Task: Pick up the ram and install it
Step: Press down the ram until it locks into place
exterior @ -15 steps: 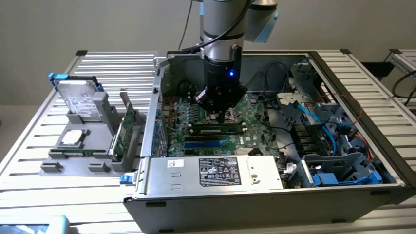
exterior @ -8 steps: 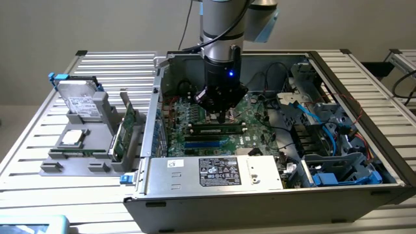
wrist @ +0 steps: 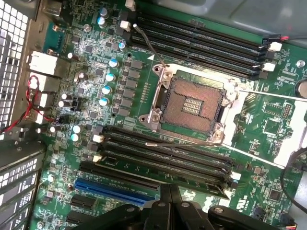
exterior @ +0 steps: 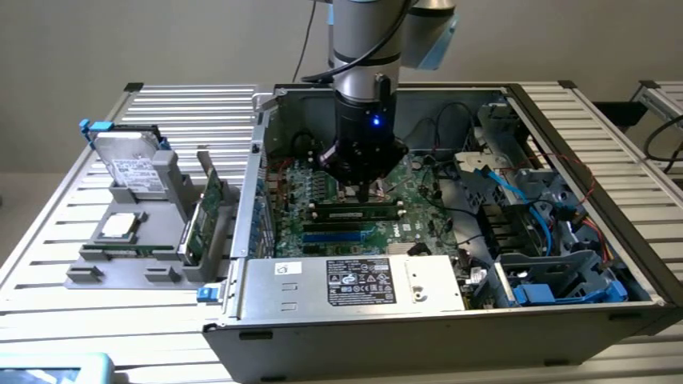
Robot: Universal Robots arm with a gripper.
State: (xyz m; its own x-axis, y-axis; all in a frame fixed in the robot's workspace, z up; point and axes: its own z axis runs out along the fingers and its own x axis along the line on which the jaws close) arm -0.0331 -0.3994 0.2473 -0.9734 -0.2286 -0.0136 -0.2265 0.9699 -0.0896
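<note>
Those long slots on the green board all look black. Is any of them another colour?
Yes, the blue slot, lying beside the black slots close to the gripper.

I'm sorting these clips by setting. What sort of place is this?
Probably a robotics lab bench set up for PC assembly: an open computer case on a slatted metal table, a fixture with spare parts, and the gripper over the motherboard.

Ram [exterior: 357, 214] in motherboard [exterior: 320, 192] slot

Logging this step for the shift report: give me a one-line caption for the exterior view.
Shut gripper poised over the ram lying in a motherboard slot inside the open computer case.
</note>
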